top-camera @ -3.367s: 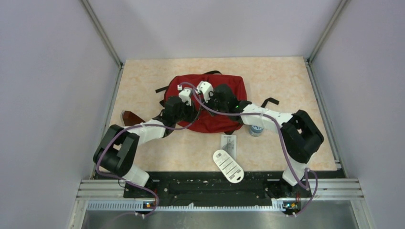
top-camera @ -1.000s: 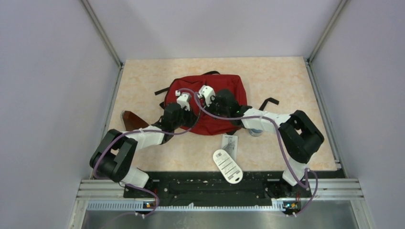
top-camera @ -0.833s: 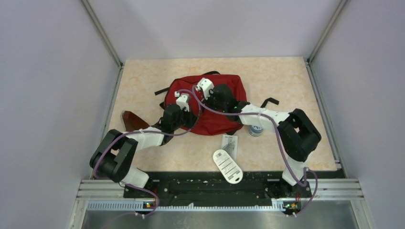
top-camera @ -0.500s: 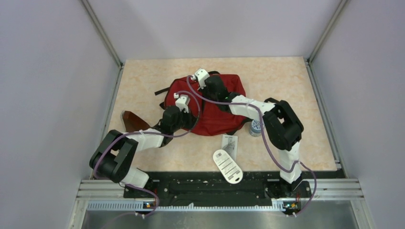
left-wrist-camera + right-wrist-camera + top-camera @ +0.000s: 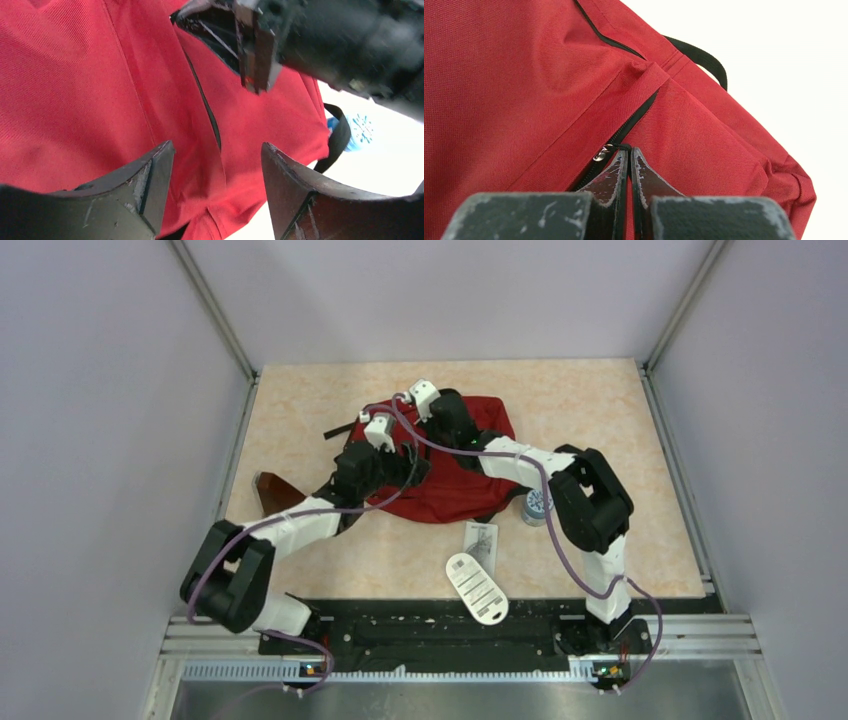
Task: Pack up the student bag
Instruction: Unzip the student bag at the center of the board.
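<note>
Red student bag lies mid-table, at twelve o'clock from the arm bases. The right gripper is pinched tight on its zipper pull, probably to run the zip. The left gripper gapes empty over the fabric, perhaps to steady it. The bag's long axis runs nine-to-three, zip roughly twelve-to-six across the middle.

Overhead from behind, wrist cameras close, sharing student bag
</note>
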Controlling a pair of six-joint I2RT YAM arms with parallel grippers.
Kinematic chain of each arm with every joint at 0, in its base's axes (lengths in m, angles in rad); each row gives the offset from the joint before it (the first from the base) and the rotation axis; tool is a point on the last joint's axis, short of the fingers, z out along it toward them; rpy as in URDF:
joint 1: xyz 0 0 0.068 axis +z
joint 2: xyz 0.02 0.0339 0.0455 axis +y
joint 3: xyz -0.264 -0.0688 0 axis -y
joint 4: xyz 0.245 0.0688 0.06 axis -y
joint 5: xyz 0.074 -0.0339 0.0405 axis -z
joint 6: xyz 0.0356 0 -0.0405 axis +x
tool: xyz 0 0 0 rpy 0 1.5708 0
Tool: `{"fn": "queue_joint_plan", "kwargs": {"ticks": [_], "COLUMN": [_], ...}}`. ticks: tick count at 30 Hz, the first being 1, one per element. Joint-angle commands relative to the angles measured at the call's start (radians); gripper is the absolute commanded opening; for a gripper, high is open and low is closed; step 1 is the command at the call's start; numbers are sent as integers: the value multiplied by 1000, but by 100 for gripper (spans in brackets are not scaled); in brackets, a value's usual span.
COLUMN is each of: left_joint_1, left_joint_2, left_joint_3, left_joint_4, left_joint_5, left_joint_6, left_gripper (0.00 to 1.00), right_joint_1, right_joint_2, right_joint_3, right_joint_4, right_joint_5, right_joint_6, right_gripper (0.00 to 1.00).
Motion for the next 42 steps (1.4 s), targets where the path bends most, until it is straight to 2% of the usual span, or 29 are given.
{"fn": "queue_joint_plan", "kwargs": {"ticks": [1, 3, 5, 7, 10, 12, 19, 27, 31, 35, 36, 37, 40, 42], "left_joint_1": [1, 3, 5, 5, 4, 3, -4, -79, -114, -115, -114, -114, -113, -111], "left_joint_2": [139, 188, 228, 256, 274, 267, 175, 76, 41, 36, 33, 29, 7, -16], "left_joint_3": [94, 125, 149, 163, 164, 144, 26, -74, -103, -76, -64, -51, -15, 12], "left_joint_4": [69, 79, 81, 83, 78, 76, 69, 67, 67, 13, -4, -24, -73, -124], "left_joint_5": [-1, -15, -28, -36, -19, -14, 4, -5, -41, -73, -79, -84, -111, -149], "left_joint_6": [-44, -69, -85, -95, -99, -100, -127, -218, -255, -260, -256, -253, -242, -246], "left_gripper": [70, 68, 59, 43, 10, 0, 0, 0, 0, 0, 4, 9, 35, 48], "right_joint_1": [-9, -10, -10, -10, -11, -10, -39, -44, -44, -41, -40, -39, -39, -39], "right_joint_2": [-53, -62, -70, -73, -72, -65, -9, 113, 149, 119, 102, 78, -12, -88], "right_joint_3": [-10, -21, -32, -38, -37, -29, 54, 210, 254, 249, 242, 232, 172, 121], "right_joint_4": [43, 48, 52, 55, 61, 71, 83, 70, 54, 12, -4, -20, -51, -69], "right_joint_5": [-10, -13, -15, -11, 16, 58, 100, 71, 61, 29, 21, 13, 5, 3], "right_joint_6": [33, 39, 43, 45, 47, 47, 70, 50, 48, 55, 58, 60, 87, 121], "right_gripper": [0, 0, 0, 0, 0, 0, 0, 0, 0, 0, 0, 5, 45, 61]}}
